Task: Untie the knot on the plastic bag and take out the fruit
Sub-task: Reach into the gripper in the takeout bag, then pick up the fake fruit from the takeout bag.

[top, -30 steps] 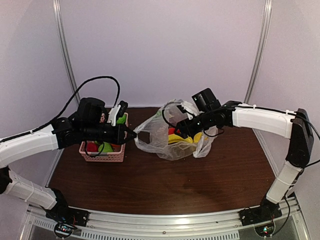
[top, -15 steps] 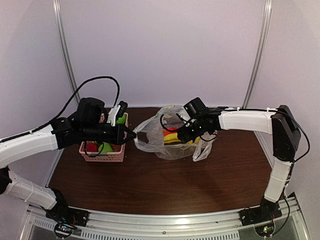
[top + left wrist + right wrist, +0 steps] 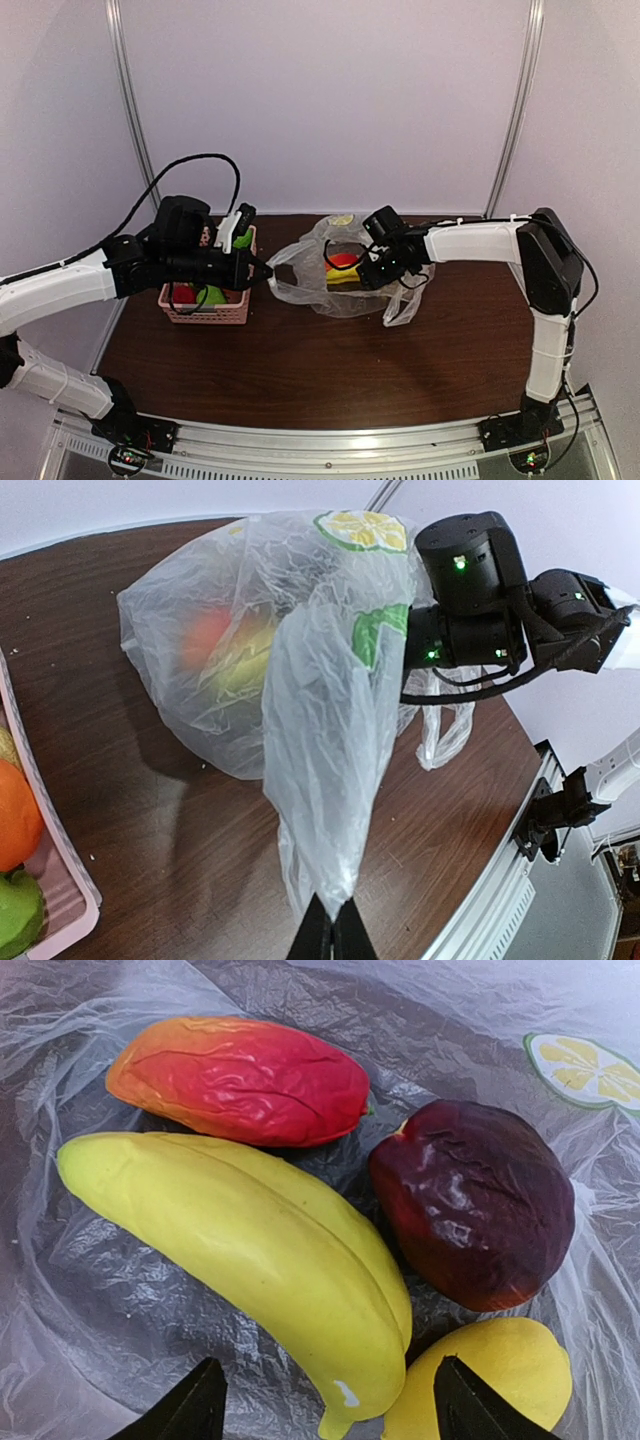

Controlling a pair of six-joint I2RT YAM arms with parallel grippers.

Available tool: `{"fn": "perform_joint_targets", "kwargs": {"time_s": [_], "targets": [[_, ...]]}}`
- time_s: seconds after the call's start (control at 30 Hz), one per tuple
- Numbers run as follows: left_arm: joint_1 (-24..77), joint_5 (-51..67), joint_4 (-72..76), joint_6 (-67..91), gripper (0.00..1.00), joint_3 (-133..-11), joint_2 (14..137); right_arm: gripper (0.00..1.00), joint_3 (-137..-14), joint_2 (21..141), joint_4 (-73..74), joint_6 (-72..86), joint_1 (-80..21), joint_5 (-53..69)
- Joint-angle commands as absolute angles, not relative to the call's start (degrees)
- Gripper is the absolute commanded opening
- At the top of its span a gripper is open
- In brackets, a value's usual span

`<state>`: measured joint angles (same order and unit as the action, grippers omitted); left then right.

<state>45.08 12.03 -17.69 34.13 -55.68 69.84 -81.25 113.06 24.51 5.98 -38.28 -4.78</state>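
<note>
**Left jaws.** Closed flat on a drawn-out flap of the bag [image 3: 320,780], with no gap showing between the tips. They grip at the bag's left side, just right of the pink basket [image 3: 205,312]. The film runs taut from the tips up to the bag body. This pull is judged to anchor the bag and hold its mouth spread for the other arm.

**Right jaws.** Wide apart and holding nothing. They enter the bag from the right and hang over the fruit [image 3: 344,266].

**Fruit.** All of it lies on the bag's floor, at the far centre of the worktop [image 3: 300,370].
- The banana [image 3: 250,1230] lies between the open tips and is the likely first pick.
- A red fruit [image 3: 240,1080] lies alongside the banana.
- A dark red fruit [image 3: 475,1215] sits just beside the banana.
- A yellow fruit [image 3: 490,1380] sits under one tip.

**Knot.** None can be made out. The mouth stands open, so untying is judged complete and removal is the step in hand.

**Caution.** The thin film lies close under the banana, and closing low may pinch it.
</note>
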Motion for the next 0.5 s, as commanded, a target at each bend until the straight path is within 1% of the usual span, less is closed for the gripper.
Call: {"fn": "perform_joint_targets", "kwargs": {"time_s": [0.0,0.07,0.3,0.37,0.47], "targets": [[45.26,12.44,-16.87,33.52,0.00,-56.56,70.53,0.72,-82.08,114.99,23.53,5.10,-37.62,-5.48],[45.26,12.40,-16.85,33.52,0.00,-56.60,70.65,0.68,-82.00,115.65,22.94,5.01,-37.52,-5.06],[45.26,12.33,-16.87,33.66,0.00,-56.78,70.97,0.49,-82.06,116.87,22.15,4.54,-37.35,-4.52],[45.22,12.34,-16.87,33.68,0.00,-56.86,71.09,0.40,-82.05,116.89,22.15,4.40,-37.35,-4.51],[45.26,12.33,-16.83,33.75,0.00,-56.94,71.10,0.24,-81.86,116.81,22.13,4.38,-37.35,-4.69]]}}
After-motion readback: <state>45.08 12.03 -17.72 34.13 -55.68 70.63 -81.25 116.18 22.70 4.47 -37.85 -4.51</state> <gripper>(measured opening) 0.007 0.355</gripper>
